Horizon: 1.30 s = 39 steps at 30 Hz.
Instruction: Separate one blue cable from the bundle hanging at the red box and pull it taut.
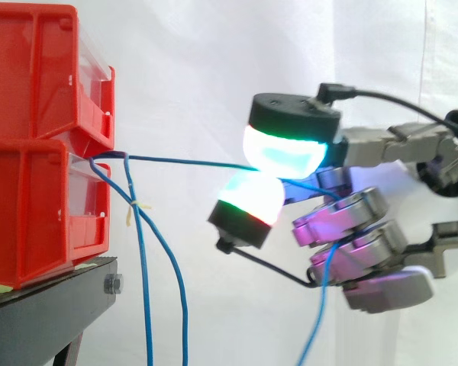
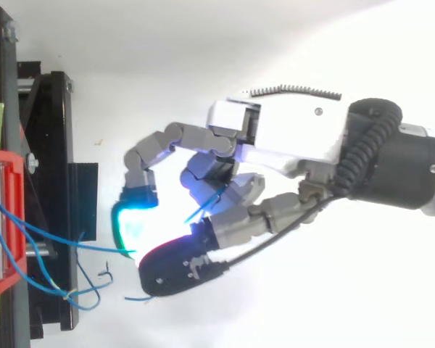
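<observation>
Pinching one blue cable [image 1: 191, 162] between two glowing fingertips [image 1: 286, 149], robot hand [image 1: 351, 221] sits right of the red bins [image 1: 30, 152], clamped on that cable. The cable runs nearly level, with a slight sag, from the gap between upper and lower bin to the pinch. Past the pinch its loose end threads through the other curled fingers and dangles below the hand. Rest of bundle [image 1: 145, 290] hangs from the same gap in front of the lower bin, a pale tie [image 1: 134, 207] on it, well apart from the hand. Bins stacked on black stand [image 1: 46, 313]; white curtain [image 1: 198, 61] behind.
</observation>
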Each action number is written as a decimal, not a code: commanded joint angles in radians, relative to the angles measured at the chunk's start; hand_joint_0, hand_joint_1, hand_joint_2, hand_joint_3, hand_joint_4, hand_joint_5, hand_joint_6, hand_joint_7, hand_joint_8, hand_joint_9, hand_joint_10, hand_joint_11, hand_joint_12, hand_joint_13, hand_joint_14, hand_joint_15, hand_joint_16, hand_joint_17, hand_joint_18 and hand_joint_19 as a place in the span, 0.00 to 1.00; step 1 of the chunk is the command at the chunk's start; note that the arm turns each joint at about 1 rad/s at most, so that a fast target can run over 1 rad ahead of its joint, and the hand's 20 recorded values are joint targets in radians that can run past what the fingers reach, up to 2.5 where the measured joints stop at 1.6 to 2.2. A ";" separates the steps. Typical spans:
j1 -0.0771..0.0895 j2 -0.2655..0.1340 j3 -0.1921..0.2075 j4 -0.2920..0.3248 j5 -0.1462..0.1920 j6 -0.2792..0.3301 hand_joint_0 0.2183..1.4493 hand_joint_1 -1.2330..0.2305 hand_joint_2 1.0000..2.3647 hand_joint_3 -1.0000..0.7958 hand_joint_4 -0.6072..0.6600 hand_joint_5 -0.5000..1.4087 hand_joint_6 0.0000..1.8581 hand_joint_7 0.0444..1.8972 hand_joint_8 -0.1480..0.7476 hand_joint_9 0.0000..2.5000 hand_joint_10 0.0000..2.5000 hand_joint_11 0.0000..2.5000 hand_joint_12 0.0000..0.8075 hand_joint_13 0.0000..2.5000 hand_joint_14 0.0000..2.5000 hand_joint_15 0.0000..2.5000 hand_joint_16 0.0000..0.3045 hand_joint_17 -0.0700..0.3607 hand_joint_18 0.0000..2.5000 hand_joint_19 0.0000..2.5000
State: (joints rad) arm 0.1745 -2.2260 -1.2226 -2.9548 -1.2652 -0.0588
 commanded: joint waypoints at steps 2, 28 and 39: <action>0.002 0.052 -0.001 -0.164 -0.034 -0.029 0.34 0.35 0.00 0.60 0.43 0.18 0.50 0.70 0.59 0.42 1.00 0.65 0.55 0.40 1.00 0.62 0.18 0.44 0.62 0.43; 0.030 0.135 -0.130 0.034 0.007 -0.023 0.34 0.35 0.01 0.60 0.43 0.18 0.49 0.70 0.58 0.42 1.00 0.65 0.54 0.40 1.00 0.61 0.17 0.44 0.62 0.49; 0.057 0.121 -0.190 0.059 0.018 -0.153 0.34 0.35 0.01 0.60 0.43 0.18 0.49 0.70 0.58 0.42 1.00 0.65 0.53 0.40 1.00 0.62 0.17 0.44 0.62 0.51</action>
State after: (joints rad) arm 0.2236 -2.1051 -1.3700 -2.9229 -1.2520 -0.1767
